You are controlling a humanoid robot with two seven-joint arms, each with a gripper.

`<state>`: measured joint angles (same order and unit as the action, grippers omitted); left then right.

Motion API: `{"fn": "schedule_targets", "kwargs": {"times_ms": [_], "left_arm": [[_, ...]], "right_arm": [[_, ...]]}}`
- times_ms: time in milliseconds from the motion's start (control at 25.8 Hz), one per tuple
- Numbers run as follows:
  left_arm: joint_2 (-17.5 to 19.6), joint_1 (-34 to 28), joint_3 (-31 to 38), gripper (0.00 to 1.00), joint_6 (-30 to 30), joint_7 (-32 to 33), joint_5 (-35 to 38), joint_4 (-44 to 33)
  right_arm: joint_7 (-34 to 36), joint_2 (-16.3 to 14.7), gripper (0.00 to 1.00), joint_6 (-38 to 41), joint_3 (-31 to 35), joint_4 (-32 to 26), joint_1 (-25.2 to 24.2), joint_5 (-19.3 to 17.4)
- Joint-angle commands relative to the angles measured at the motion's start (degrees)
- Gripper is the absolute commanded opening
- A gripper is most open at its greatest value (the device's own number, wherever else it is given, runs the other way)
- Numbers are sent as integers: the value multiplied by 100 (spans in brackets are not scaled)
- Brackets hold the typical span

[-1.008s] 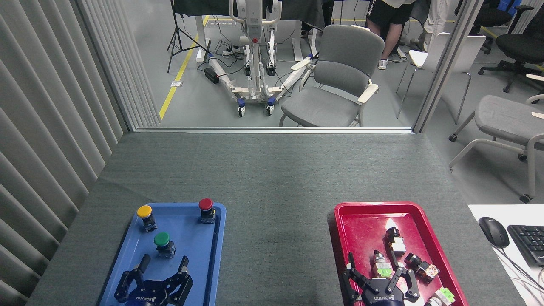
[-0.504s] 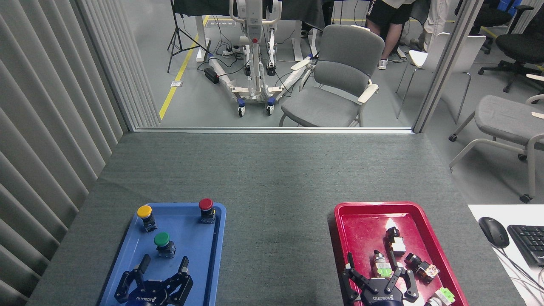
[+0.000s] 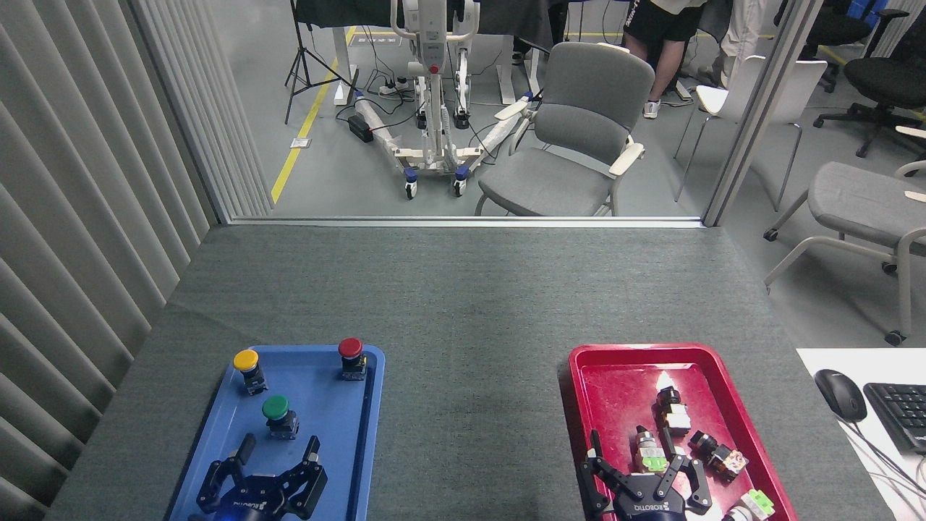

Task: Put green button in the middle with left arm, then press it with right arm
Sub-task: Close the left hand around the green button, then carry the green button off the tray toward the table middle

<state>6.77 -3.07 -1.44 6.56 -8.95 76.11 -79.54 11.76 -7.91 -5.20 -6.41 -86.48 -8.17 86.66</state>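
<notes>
Green button point(image 3: 278, 414) upright, cap up

green button point(image 3: 278, 414): dark-green cap, black-and-blue base
yellow button point(image 3: 247, 367): yellow cap
red button point(image 3: 351, 355): red cap
left tray point(image 3: 362, 434): blue
right tray point(image 3: 615, 376): red
table point(image 3: 463, 304): plain grey
grippers: black, white lettering

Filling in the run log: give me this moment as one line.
stage: pre-grasp | green button: upright in blue tray, untouched | left hand: open, just short of it | right hand: open over red tray
</notes>
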Motion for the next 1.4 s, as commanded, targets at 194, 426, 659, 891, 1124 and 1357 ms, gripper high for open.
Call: {"fn": "schedule_targets", "kwargs": {"times_ms": [194,426,659,891,1124,1357], "left_arm": [[140,949,-6,99,29,-1,9,1389],[114,1169,-6,99,38,-10,9,1661],[61,1494,-6,71,38,-19,-8,2171],[132,1441,-120,12,100,-45,18,2197],[202,1309,-164,0,636,-45,-17,1934],[35,1292,-771,0,1066,-256,9,712]], "right_arm": [[2,-9,100,1,0,0,0,0],[2,-9,100,1,0,8,-9,0],[2,-9,100,1,-9,8,0,0],[2,0,100,10,-18,17,-9,0],[2,-18,100,10,-18,8,-9,0],[2,-53,100,1,-18,8,-9,-9]]}}
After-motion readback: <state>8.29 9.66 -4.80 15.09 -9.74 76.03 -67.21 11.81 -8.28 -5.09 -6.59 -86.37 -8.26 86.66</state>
